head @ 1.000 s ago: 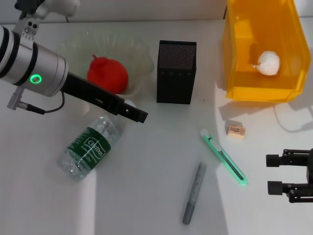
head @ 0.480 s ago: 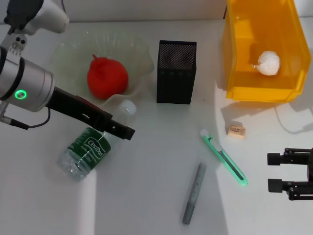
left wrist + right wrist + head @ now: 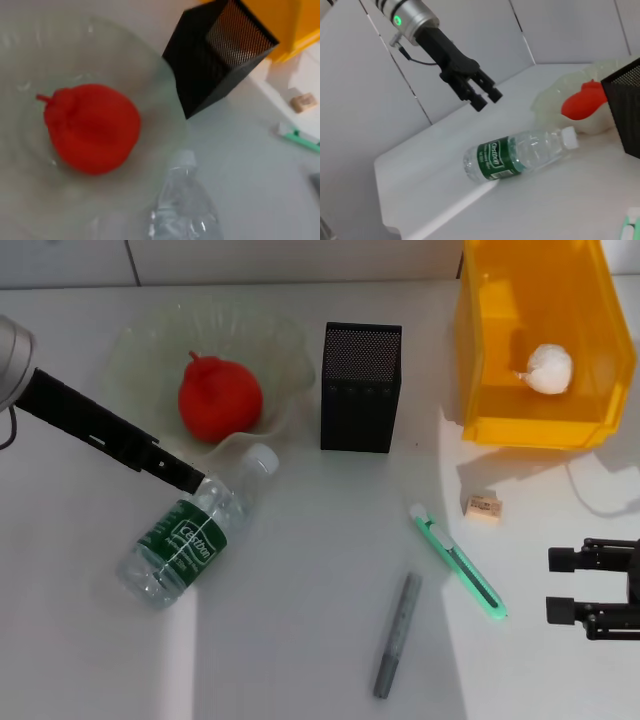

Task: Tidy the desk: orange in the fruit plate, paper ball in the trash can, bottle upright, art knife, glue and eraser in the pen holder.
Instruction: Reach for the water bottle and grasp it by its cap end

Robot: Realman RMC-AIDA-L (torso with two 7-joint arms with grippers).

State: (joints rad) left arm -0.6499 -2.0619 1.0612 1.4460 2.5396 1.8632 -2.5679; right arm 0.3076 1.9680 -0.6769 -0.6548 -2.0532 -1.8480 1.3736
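The clear bottle (image 3: 190, 530) with a green label lies on its side at the left, cap toward the glass fruit plate (image 3: 285, 350). It also shows in the right wrist view (image 3: 520, 155). A red-orange fruit (image 3: 220, 395) sits in the plate. The paper ball (image 3: 548, 368) lies in the yellow bin (image 3: 480, 360). The eraser (image 3: 483, 507), the green art knife (image 3: 458, 562) and the grey glue stick (image 3: 397, 635) lie on the desk. My left gripper (image 3: 486, 98) hangs open and empty above the bottle's neck. My right gripper (image 3: 562, 585) is open and empty at the right edge.
The black mesh pen holder (image 3: 360, 387) stands upright between the plate and the bin. The left wrist view shows the fruit (image 3: 90, 127), the pen holder (image 3: 220, 55) and the bottle's top (image 3: 185, 205). Grey panels wall the desk's left side.
My left arm has drawn back to the left, its gripper moving from right of the bottle's cap to above the bottle's neck. The right arm and the objects have stayed put.
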